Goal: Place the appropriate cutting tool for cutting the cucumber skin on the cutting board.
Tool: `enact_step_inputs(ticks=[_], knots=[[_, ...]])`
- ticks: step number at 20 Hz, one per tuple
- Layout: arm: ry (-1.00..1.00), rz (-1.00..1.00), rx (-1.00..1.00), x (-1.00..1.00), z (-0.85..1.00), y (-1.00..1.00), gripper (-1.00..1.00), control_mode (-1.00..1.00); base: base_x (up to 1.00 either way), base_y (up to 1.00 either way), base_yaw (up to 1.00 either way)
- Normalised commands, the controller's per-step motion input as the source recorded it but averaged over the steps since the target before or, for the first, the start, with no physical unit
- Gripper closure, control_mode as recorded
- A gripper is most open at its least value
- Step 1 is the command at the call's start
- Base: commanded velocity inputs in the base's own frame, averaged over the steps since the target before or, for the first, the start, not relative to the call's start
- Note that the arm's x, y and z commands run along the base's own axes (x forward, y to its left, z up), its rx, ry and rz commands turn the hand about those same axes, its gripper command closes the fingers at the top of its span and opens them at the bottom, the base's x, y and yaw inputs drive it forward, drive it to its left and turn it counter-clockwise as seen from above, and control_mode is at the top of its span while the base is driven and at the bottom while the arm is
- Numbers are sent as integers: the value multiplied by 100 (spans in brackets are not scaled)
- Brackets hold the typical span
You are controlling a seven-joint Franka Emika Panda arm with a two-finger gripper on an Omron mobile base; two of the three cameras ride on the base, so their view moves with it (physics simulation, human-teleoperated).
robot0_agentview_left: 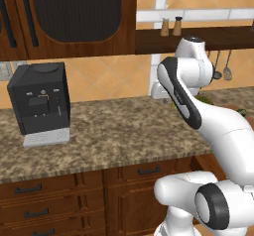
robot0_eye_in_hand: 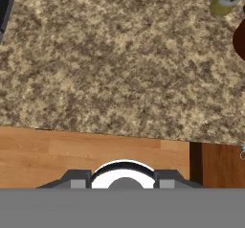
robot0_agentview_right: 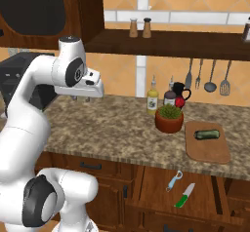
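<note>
1. Two fingers belong to the gripper [robot0_agentview_right: 74, 98], which hangs from the raised wrist over the granite counter [robot0_agentview_right: 112, 128]. They are spread apart, as the hand view shows. Nothing appears between them.
2. Directly beneath the hand lies bare counter, with the wooden cabinet front just past its edge.
3. Well off to the hand's side, past the potted plant [robot0_agentview_right: 169, 117], sits the cutting board [robot0_agentview_right: 207, 141], carrying the cucumber [robot0_agentview_right: 208, 134].
4. The cutting tool [robot0_agentview_right: 173, 181], a small peeler with a light blue part, lies in the open drawer [robot0_agentview_right: 205, 189], below counter level and far from the hand. A green-handled knife [robot0_agentview_right: 185, 196] lies just beside it.
5. Handling judgement: light, rigid, slender and probably slick. Best grasped across the handle's middle, away from the blade end; its thinness leaves little margin for misalignment, and the neighbouring knife risks being nudged.
</note>
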Motion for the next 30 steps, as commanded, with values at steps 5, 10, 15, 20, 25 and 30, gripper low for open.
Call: enact_step_inputs(ticks=[5, 10, 15, 20, 25, 30], knots=[[1, 0, -2, -15, -19, -13, -100, -100, 0, 0, 0], [-3, -2, 0, -81, -51, -83, -100, -100, 0, 0, 0], [3, -16, 0, -41, -44, -100, -100, -100, 0, 0, 0], [9, -11, 1, -4, -41, -100, -100, -100, 0, 0, 0], [9, -14, 3, -7, -47, -100, -100, -100, 0, 0, 0], [4, -11, 6, -29, -59, -91, -100, -100, 0, 0, 0]])
